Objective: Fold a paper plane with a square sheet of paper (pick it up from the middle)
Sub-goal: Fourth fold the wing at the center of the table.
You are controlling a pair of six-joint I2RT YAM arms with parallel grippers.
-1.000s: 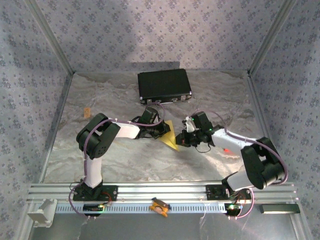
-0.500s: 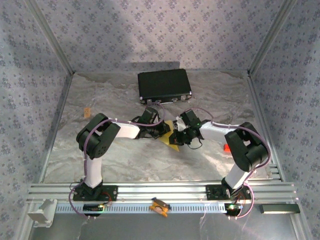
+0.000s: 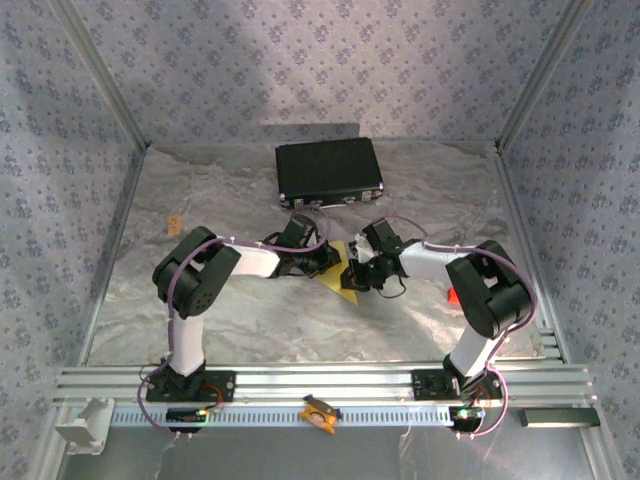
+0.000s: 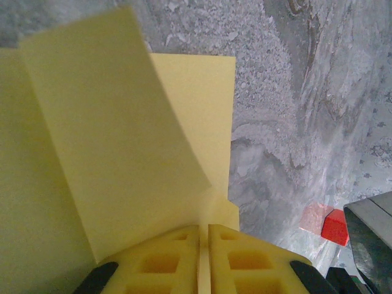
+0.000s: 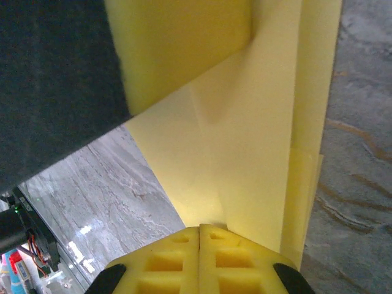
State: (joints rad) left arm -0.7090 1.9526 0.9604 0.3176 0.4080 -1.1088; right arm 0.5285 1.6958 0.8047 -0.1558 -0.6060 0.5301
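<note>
**A:** From above, where does the paper sit?

**B:** The sheet of paper (image 3: 346, 288) is mid-table, between the two arms. The left gripper (image 3: 328, 264) and right gripper (image 3: 359, 276) meet on it. I'd judge it is only a few folds in. There is a pointed nose but no wings yet, so some of the plane is left to do.

**A:** Any room to move?

**B:** The table (image 3: 250, 315) is open toward the near rail, and the black case (image 3: 329, 172) lies well apart at the back. The wrists themselves are crowded.

**A:** Left wrist view?

**B:** Its pads are pinched together on a yellow layer. One flap lifts up, and a straight edge lies over the marbled surface. A small red block (image 4: 334, 225) lies apart.

**A:** Right wrist view?

**B:** The pads are shut and pressing on the paper too, with stacked edges running up on the right. The other arm's dark body is close by.
</note>
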